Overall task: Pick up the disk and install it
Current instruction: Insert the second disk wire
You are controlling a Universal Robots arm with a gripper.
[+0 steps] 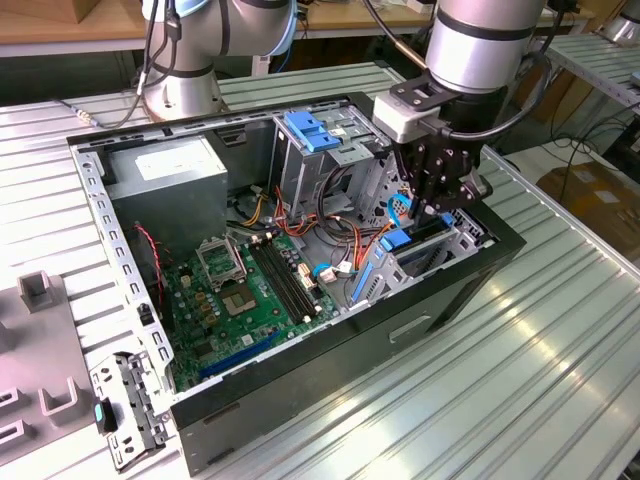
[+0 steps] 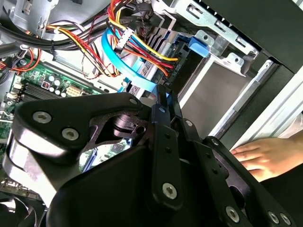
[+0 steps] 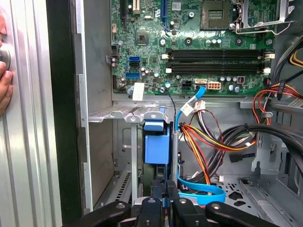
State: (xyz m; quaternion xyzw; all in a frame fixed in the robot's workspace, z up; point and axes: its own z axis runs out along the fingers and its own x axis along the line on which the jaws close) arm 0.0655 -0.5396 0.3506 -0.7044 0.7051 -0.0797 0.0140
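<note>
Blue-railed disk sits edge-on in the lower bay of the open computer case on the counter, apparently mostly slid in, with the hand pressed together right at its end, probably pinching it, so seating seems left.

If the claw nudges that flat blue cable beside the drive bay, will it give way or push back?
The flat blue cable lies in a loose curve, so it is probably floppy and light and should yield to the claw. It passes under the coloured wires in the second wrist view, so it might snag or spring back.
</note>
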